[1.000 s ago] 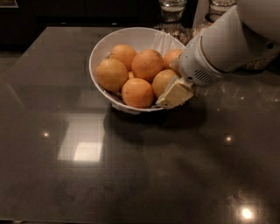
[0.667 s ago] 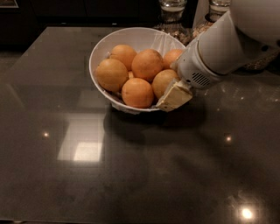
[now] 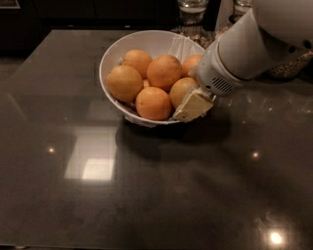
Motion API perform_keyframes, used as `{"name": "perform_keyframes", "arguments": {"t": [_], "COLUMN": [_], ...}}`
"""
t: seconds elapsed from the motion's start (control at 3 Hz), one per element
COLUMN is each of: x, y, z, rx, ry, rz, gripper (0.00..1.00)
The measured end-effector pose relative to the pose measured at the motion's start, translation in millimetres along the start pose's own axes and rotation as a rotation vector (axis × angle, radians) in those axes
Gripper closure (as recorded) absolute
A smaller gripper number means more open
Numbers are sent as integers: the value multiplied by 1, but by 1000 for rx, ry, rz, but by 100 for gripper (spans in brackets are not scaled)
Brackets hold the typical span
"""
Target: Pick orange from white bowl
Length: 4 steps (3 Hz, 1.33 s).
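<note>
The white bowl [image 3: 113, 52] stands at the back middle of the dark table and holds several oranges on a paper liner. The duller, yellow-brown orange [image 3: 181, 90] lies at the bowl's right front, beside a brighter one [image 3: 153, 103]. My gripper [image 3: 191, 105] reaches down from the right, at the bowl's right front rim, right against that duller orange. Its cream-coloured tip lies over the rim. The white arm [image 3: 244, 44] hides the far side of the orange and part of another orange [image 3: 190, 62] behind it.
Glass jars [image 3: 192, 10] stand behind the bowl at the table's back edge, with another [image 3: 242, 6] to the right. A grainy mass [image 3: 288, 68] shows behind the arm. The glossy dark tabletop [image 3: 146, 185] stretches toward the front and left.
</note>
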State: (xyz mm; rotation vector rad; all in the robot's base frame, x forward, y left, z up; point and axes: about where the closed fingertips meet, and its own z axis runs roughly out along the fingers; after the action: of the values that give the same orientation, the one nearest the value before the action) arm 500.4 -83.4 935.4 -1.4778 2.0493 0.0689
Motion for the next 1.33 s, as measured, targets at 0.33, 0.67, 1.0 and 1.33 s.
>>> {"name": "perform_keyframes", "arguments": {"t": [0.33,0.67,1.0,1.33], "x": [3,7,8,10], "y": [-11,-18,-21,-24], "z": [18,29,32,33], "rx": [13,19,18,19], "ry": [28,49,57,63], "rz": [3,5,8,11], "gripper": [31,30,49,71]}}
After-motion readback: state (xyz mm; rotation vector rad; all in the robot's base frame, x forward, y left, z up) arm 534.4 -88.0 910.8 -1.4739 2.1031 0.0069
